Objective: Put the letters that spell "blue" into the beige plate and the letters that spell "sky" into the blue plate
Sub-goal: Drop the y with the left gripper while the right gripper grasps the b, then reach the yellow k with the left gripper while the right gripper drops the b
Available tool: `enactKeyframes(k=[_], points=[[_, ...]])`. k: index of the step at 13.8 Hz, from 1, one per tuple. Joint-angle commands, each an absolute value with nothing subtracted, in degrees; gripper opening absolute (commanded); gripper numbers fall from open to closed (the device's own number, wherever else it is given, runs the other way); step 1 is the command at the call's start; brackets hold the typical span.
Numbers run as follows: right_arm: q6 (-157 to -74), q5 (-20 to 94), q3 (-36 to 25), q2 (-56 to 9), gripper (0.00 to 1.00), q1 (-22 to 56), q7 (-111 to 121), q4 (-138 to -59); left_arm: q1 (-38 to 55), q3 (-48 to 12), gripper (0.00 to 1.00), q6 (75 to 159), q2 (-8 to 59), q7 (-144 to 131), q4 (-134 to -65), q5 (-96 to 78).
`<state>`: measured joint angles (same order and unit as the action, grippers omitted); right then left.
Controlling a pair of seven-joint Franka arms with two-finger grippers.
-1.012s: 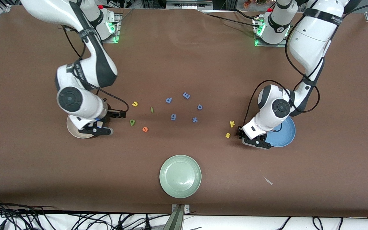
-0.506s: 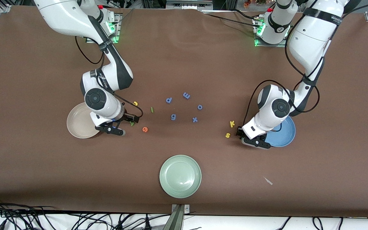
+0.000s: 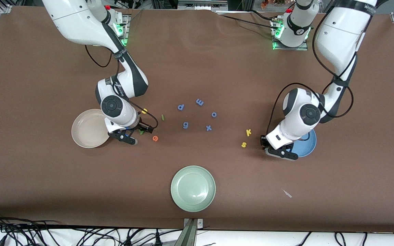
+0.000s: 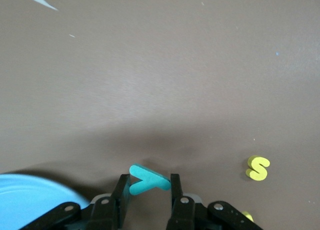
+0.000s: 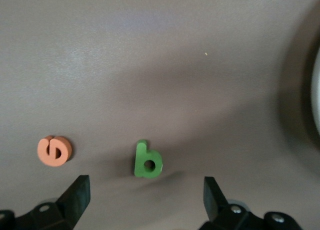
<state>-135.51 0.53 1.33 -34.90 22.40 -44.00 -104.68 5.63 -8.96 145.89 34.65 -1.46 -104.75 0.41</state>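
Observation:
My left gripper [image 4: 147, 187] is shut on the teal y [image 4: 147, 181], just above the table beside the blue plate [image 3: 307, 146]. The plate's rim [image 4: 30, 195] shows in the left wrist view. Yellow s [image 3: 244, 145] and yellow k [image 3: 248, 132] lie on the table close by, toward the middle. My right gripper [image 5: 145, 197] is open over the green b [image 5: 148, 161], which lies between its spread fingers without touching them. Orange e [image 5: 54, 151] sits beside the b. Yellow u [image 3: 144, 111] and green l [image 3: 162, 117] lie farther from the front camera. The beige plate [image 3: 87, 134] is bare.
Several periwinkle letters lie mid-table, among them a g [image 3: 185, 125] and an x [image 3: 208, 128]. A pale green plate [image 3: 193, 188] stands near the front edge. A small white scrap [image 3: 287, 193] lies toward the left arm's end.
The right arm swung from over the beige plate to the green b. The left gripper tightened on the teal y and shifted toward the blue plate.

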Motion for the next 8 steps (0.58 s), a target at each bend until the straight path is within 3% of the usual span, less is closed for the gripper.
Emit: enactKeyframes(k=[1,3,5,6,7,8], points=[[-136.84,-0.09,0.79,-35.33,1.00,22.85,-45.35,-104.77,3.53,-9.05,0.05,142.22,30.51,0.09,-106.96,0.97],[-137.46,-0.09,0.79,-35.86,0.99,22.41,-45.26,-104.77,1.15,-9.05,0.06,138.70,28.92,4.45,-108.10,0.88],[-138.86,-0.09,0.79,-36.65,0.90,22.32,-45.35,-105.03,-1.66,-9.05,0.09,138.95,28.65,9.73,-110.82,0.79],[-138.87,-0.09,0.79,-36.74,0.79,22.32,-45.26,-105.03,-1.84,-9.05,0.20,139.22,28.74,10.10,-111.96,0.79],[-138.87,-0.09,0.79,-36.74,0.68,22.32,-45.26,-105.12,-1.85,-9.05,0.43,139.22,28.91,10.11,-112.23,0.79],[-138.87,-0.09,0.79,-36.91,0.56,22.32,-45.26,-105.03,-1.85,-9.05,0.74,139.22,28.92,10.11,-112.15,0.79]])
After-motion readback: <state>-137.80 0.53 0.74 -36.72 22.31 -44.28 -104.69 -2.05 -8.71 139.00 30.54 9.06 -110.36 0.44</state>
